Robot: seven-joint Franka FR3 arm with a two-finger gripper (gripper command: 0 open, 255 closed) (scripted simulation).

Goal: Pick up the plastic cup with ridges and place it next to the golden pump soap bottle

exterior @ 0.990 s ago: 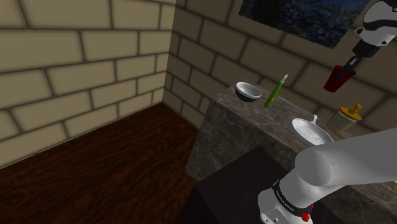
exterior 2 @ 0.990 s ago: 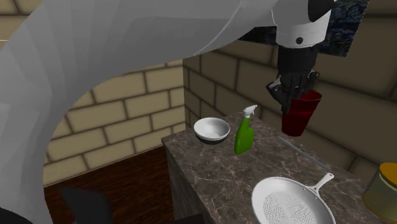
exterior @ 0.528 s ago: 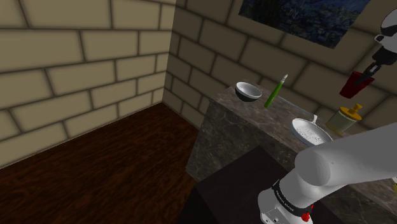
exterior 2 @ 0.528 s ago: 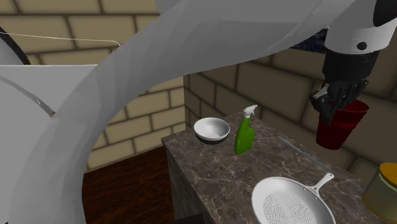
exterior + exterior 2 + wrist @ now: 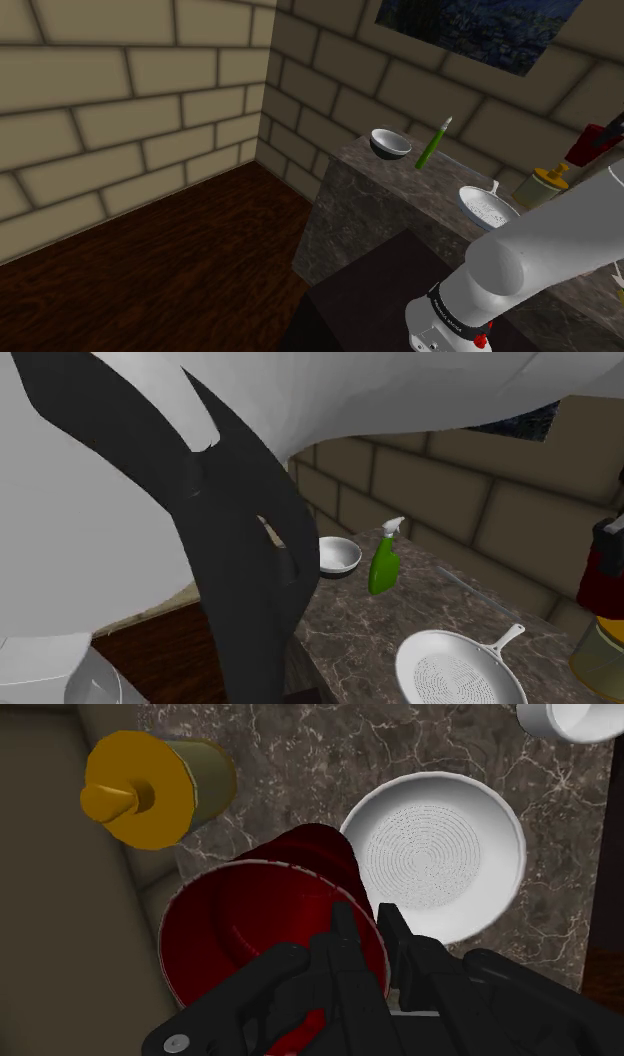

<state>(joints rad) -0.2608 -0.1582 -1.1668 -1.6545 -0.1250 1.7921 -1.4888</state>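
Pinching the rim of the red ridged cup (image 5: 262, 929) with the claw (image 5: 362, 916): one of the black fingers (image 5: 343, 932) inside the wall, the other outside, pressed together on that wall. Carrying it mouth-up in the air, clear of the marble table (image 5: 300, 764), long axis close to upright with a slight lean.

Seen along the claw: golden pump soap bottle (image 5: 150, 789) near the cup's rim but apart from it, upright at the far edge of the table against the wall. On the cup's other side, a white perforated pan (image 5: 435, 854), with bare marble between pan and bottle. In the second exterior view, hanging at the right edge directly above the bottle's gold top. Farther left on the table, well apart: a green spray bottle (image 5: 385, 562) and a white bowl (image 5: 335, 555).

Judged late in the carry, with only the lowering and release left. Turns on one relation: bottle just to one side of the cup and below, pan close on the other. Probably calls for a straight descent onto the bare strip, keeping the cup upright. Risks knocking the pump on the way down or landing the base on the pan's rim and tipping on release.
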